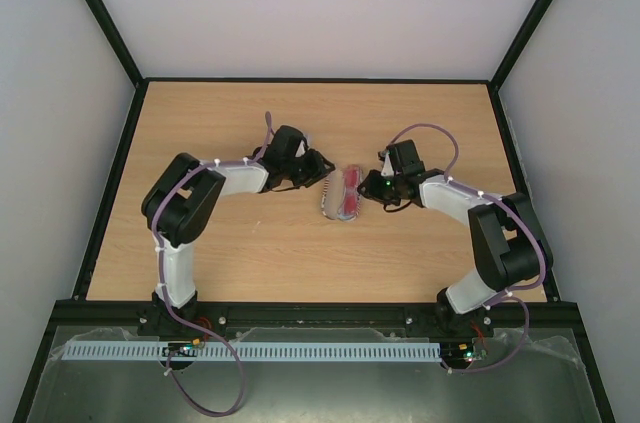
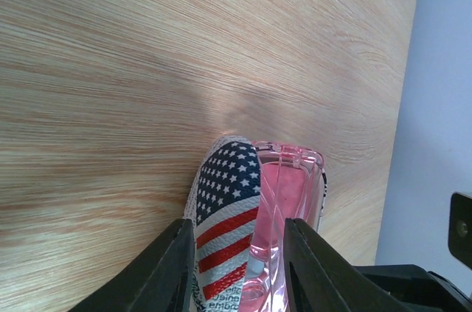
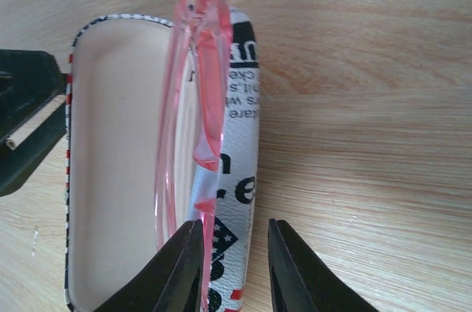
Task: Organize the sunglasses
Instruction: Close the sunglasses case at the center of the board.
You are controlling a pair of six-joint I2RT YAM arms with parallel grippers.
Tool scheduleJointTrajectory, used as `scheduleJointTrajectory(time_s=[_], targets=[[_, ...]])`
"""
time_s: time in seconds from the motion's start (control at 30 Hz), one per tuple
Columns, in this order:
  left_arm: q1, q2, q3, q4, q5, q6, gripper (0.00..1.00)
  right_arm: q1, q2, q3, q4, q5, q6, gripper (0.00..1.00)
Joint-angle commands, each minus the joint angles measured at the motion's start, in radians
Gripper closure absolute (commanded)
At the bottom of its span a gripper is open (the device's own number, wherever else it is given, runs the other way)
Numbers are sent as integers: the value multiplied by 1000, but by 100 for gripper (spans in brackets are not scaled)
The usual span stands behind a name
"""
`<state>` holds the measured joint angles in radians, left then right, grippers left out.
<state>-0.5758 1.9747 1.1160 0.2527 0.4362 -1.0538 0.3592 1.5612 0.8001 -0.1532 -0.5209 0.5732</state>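
Observation:
The flag-patterned case [image 1: 330, 199] lies open mid-table with the pink-red sunglasses [image 1: 350, 195] folded inside it. My left gripper [image 1: 323, 175] meets the case's far end. In the left wrist view its jaws [image 2: 240, 229] press the starred shell [image 2: 225, 194] on one side and the sunglasses [image 2: 287, 194] on the other. My right gripper [image 1: 368, 188] comes in from the right. Its jaws [image 3: 234, 227] straddle the printed shell wall [image 3: 240, 127] and the edge of the sunglasses [image 3: 206, 91]. A strip of wood shows beside its right finger [image 3: 284, 260]. The cream lining [image 3: 110, 150] is bare.
Both arms bend inward over the wooden table [image 1: 200, 263], which is bounded by a black frame [image 1: 110, 193]. The pale side wall [image 2: 442, 68] stands far from the case. A dark finger of my left gripper [image 3: 22, 127] shows at the case's far end.

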Motion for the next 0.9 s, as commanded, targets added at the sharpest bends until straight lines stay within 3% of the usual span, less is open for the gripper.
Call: scheduleJointTrajectory(time_s=[0.0,0.87], targets=[[2,19,37,-18,-4,17,64,-4,-15,-2,63,-25,14,73],[3,38,42,-21,-4,19,64,-4,0,13,-3,13,-22,72]])
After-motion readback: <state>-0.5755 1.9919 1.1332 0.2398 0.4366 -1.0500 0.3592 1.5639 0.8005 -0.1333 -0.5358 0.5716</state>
